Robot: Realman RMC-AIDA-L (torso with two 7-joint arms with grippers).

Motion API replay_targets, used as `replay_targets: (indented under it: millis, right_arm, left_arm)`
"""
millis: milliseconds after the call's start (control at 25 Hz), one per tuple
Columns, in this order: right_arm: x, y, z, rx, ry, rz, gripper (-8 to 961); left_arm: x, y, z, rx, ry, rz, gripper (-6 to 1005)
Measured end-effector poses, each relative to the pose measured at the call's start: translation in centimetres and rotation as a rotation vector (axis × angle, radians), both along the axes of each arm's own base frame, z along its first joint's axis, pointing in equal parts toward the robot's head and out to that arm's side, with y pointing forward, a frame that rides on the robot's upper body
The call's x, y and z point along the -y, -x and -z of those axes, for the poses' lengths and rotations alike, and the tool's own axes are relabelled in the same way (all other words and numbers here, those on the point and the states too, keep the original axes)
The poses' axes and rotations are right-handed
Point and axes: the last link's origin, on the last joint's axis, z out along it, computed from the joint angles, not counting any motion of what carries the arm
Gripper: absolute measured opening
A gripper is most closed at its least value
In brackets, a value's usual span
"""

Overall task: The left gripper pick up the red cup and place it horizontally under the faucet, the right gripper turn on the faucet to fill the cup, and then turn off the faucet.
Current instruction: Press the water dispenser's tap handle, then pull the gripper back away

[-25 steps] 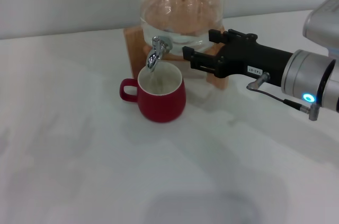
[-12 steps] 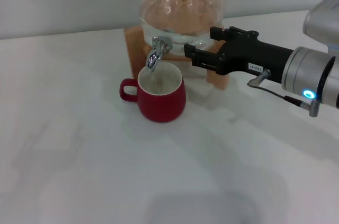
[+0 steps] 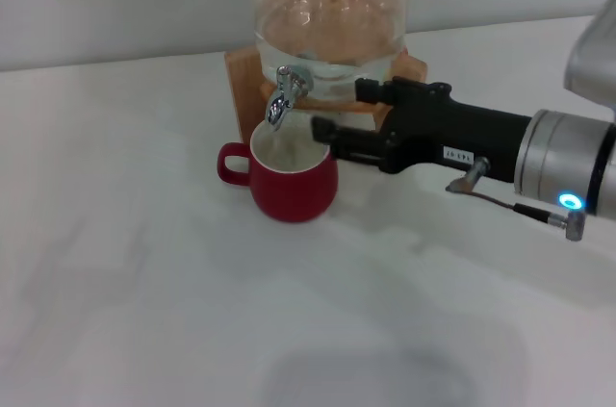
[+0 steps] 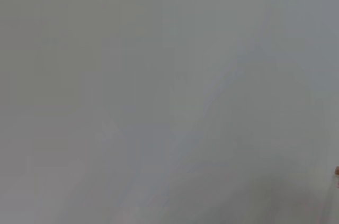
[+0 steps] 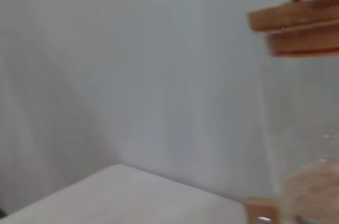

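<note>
red cup (image 3: 294,181) sits under the faucet (image 3: 284,97); right hand (image 3: 325,136) just beside it, fingers fully open — moving toward the front of the cup, not onto the lever.

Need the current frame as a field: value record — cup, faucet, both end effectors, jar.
cup: red cup upright on the table, under the spout, handle toward robot's left
faucet: faucet directly above the cup's mouth
jar: glass dispenser jar holding water, on a wooden stand
right end effector: right gripper beside the cup rim, below and right of the faucet, not touching it
left end effector: not in view
</note>
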Motion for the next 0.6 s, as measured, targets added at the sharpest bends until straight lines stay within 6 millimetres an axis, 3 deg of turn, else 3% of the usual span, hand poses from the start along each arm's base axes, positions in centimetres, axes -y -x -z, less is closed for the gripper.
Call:
replay_targets:
  millis: [200, 480, 600]
  right_arm:
    - [1.9, 1.7, 0.2, -0.050, 0.069, -0.089, 778]
    - [3.4, 3.8, 3.4, -0.042, 0.174, -0.191, 777]
    - [3.3, 3.9, 4.6, -0.031, 0.177, -0.176, 777]
  left_arm:
    - [-0.5, 0.1, 0.0, -0.020, 0.000, -0.010, 656]
    - [-1.8, 0.0, 0.4, -0.051, 0.025, -0.018, 655]
    - [-2.0, 0.1, 0.5, -0.058, 0.029, -0.023, 655]
